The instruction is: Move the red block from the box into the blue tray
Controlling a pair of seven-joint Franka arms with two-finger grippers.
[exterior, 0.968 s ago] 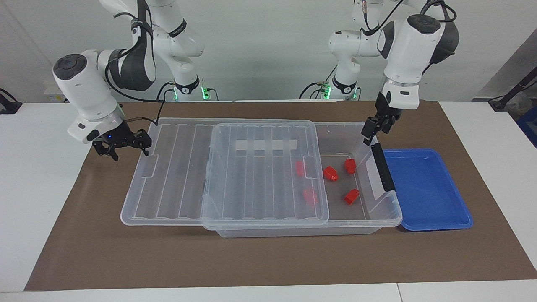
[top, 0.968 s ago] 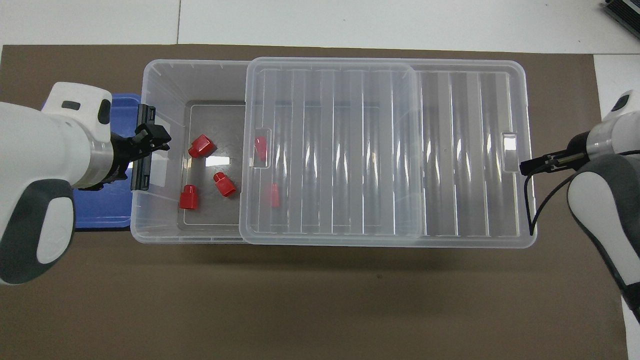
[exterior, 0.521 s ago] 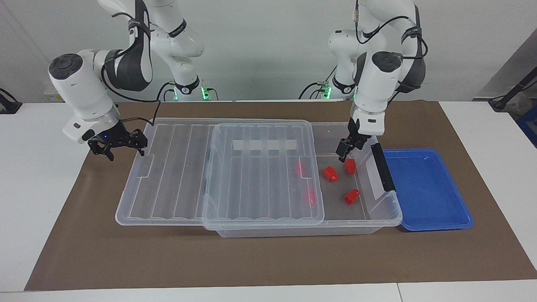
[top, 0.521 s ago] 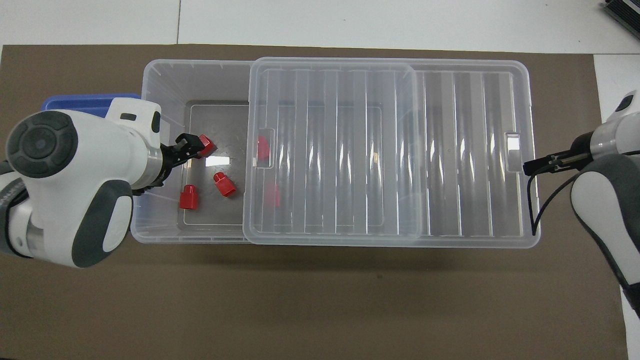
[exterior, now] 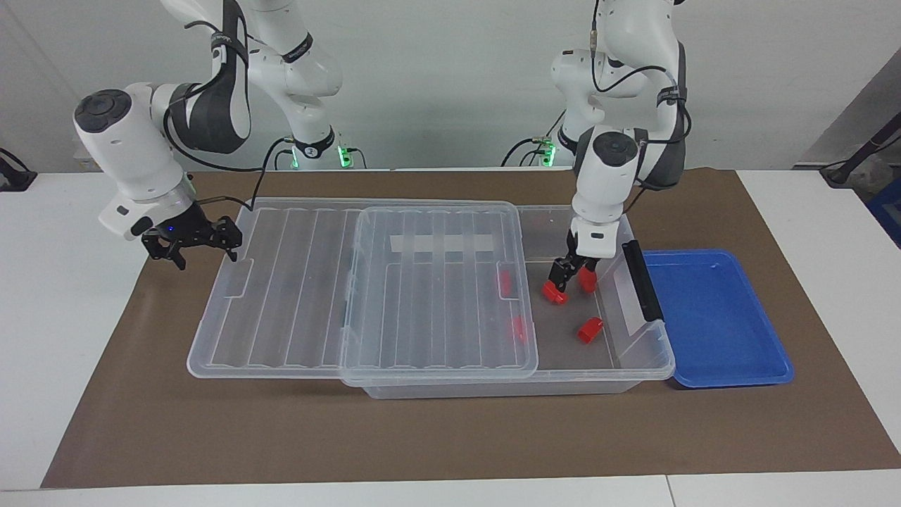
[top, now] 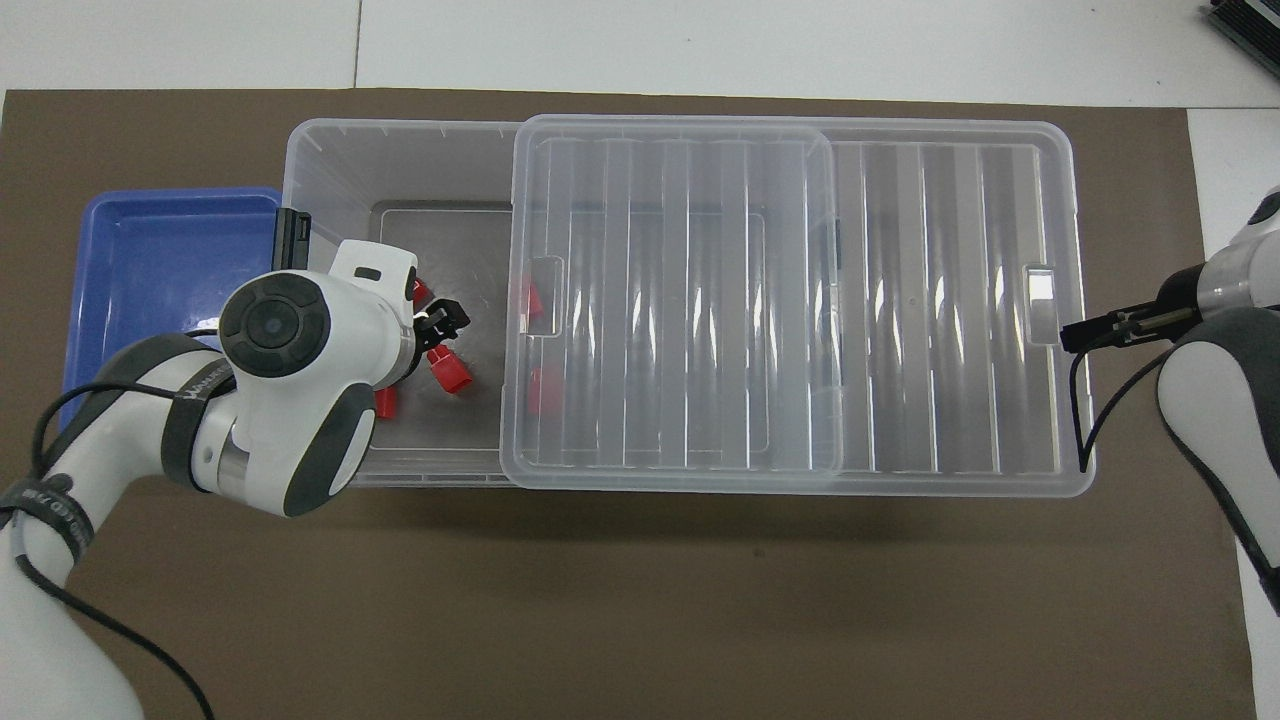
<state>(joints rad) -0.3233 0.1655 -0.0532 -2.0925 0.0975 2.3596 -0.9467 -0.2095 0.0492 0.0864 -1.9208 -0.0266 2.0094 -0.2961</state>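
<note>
The clear box [exterior: 644,370] lies on the mat, and its ribbed lid [exterior: 422,296] is slid toward the right arm's end. Three red blocks lie uncovered in the box: one [exterior: 555,291] under my left gripper, one [exterior: 588,279] beside it, and one [exterior: 590,329] farther from the robots. Two more show through the lid. My left gripper [exterior: 569,271] is open and low inside the box, just over the first block [top: 452,370]. My right gripper [exterior: 229,239] is open at the lid's end rim [top: 1068,337]. The blue tray [exterior: 711,317] beside the box holds nothing.
The box's dark grey end handle [exterior: 642,280] stands between my left gripper and the blue tray [top: 150,260]. A brown mat [exterior: 450,436] covers the table under everything. The lid [top: 700,300] overhangs the box at the right arm's end.
My left gripper has moved from above the handle down into the box, over the red blocks. My right gripper has drawn the lid further toward the right arm's end.
</note>
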